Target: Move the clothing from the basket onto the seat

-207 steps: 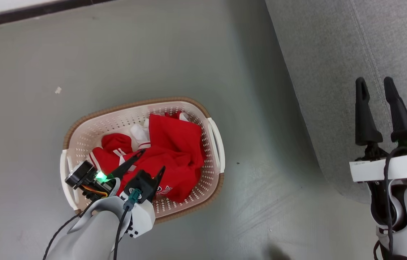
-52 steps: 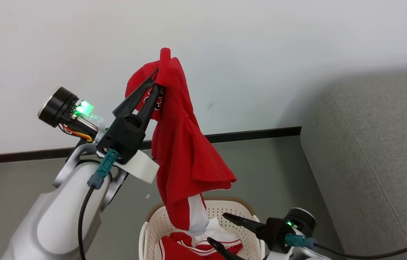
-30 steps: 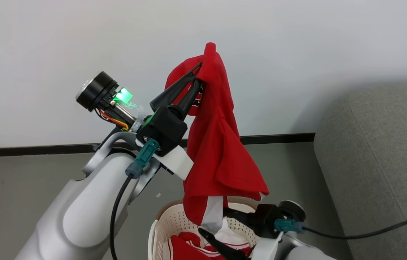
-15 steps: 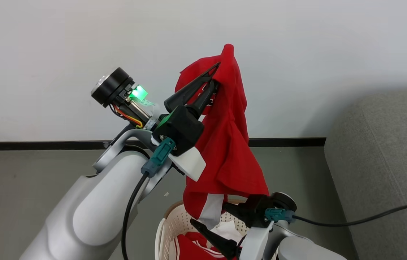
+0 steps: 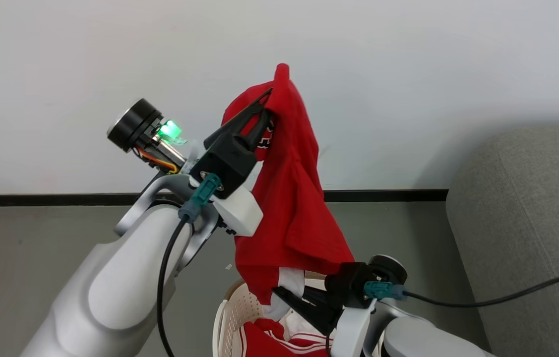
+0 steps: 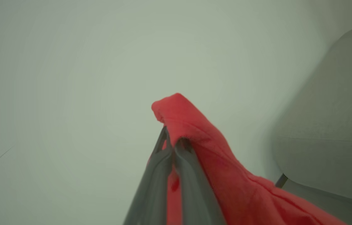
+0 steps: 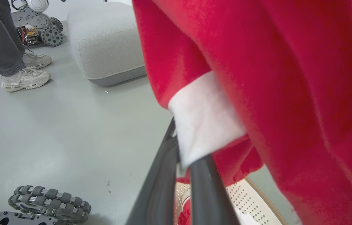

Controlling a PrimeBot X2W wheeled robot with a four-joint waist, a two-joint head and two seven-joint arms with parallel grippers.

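Observation:
My left gripper [image 5: 265, 103] is raised high in front of the wall, shut on the top of a bright red garment [image 5: 291, 208] that hangs down from it. In the left wrist view the left gripper [image 6: 171, 139] pinches a red fold [image 6: 191, 125]. The garment's white lower part [image 7: 205, 117] lies between the fingers of my right gripper [image 7: 182, 151], which is shut on it. In the head view the right gripper [image 5: 278, 293] sits just above the basket [image 5: 225, 310]. More red clothing with white stripes [image 5: 269, 339] lies in the basket. The grey seat [image 5: 522, 198] stands to the right.
A white wall and dark baseboard [image 5: 36, 200] stand behind. A black cable [image 5: 507, 296] runs over the seat's edge. In the right wrist view there are a grey ottoman [image 7: 107, 47], a person's legs and shoes [image 7: 26, 78], and wheeled bases [image 7: 47, 200] on the floor.
My right gripper's fingers, spread half a second ago, have closed on the white lower part of the hanging garment. The left gripper with the garment has shifted a little to the left.

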